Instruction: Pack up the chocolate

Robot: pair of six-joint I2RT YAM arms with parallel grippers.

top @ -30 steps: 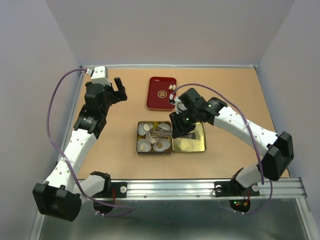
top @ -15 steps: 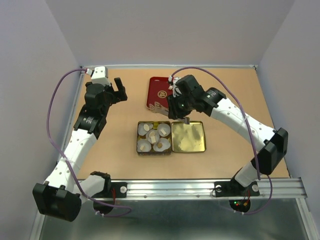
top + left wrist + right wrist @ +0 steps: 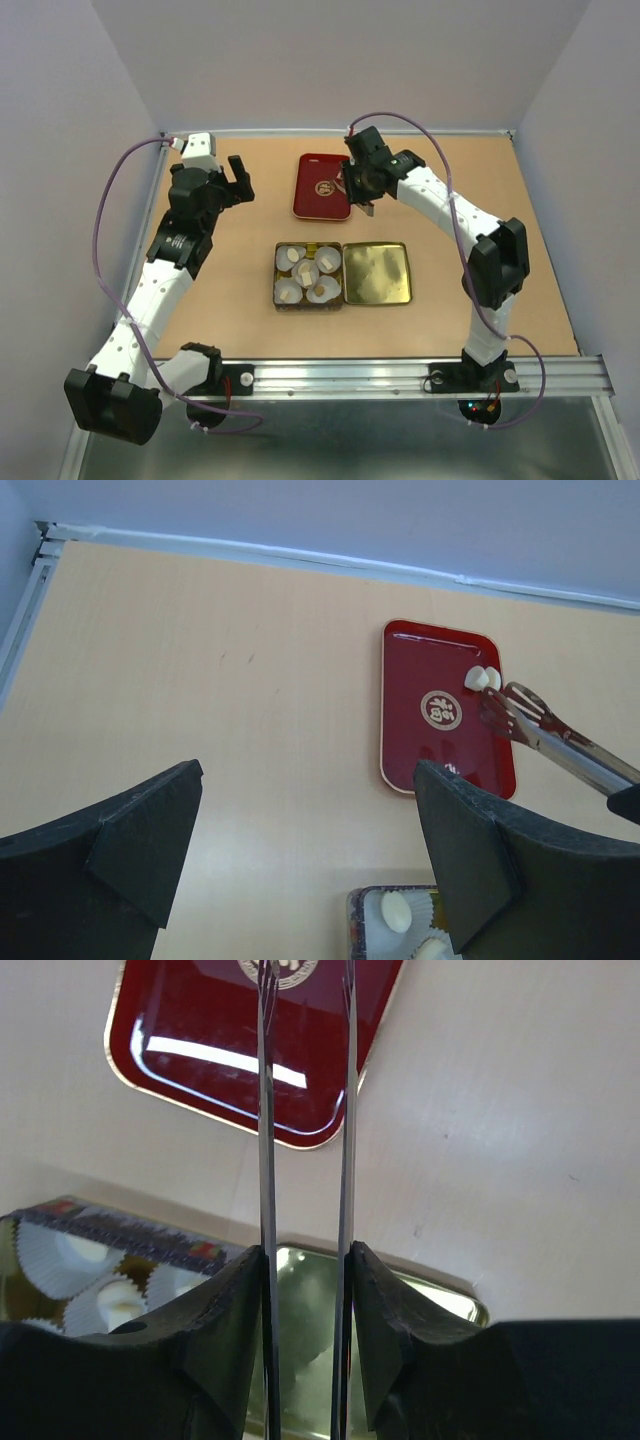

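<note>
We look down from high at six o'clock on the whole worktop (image 3: 250, 230), left wrist view faces twelve o'clock from afar, right wrist view hangs close, all share the red tray (image 3: 312, 175).

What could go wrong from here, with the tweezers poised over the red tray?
The two white chocolate pieces lie touching, close to the red tray's rim, so the tweezers might knock one off or pinch both. The right gripper holds the tweezers only by their thin blades; they might twist or slip as it squeezes.
</note>
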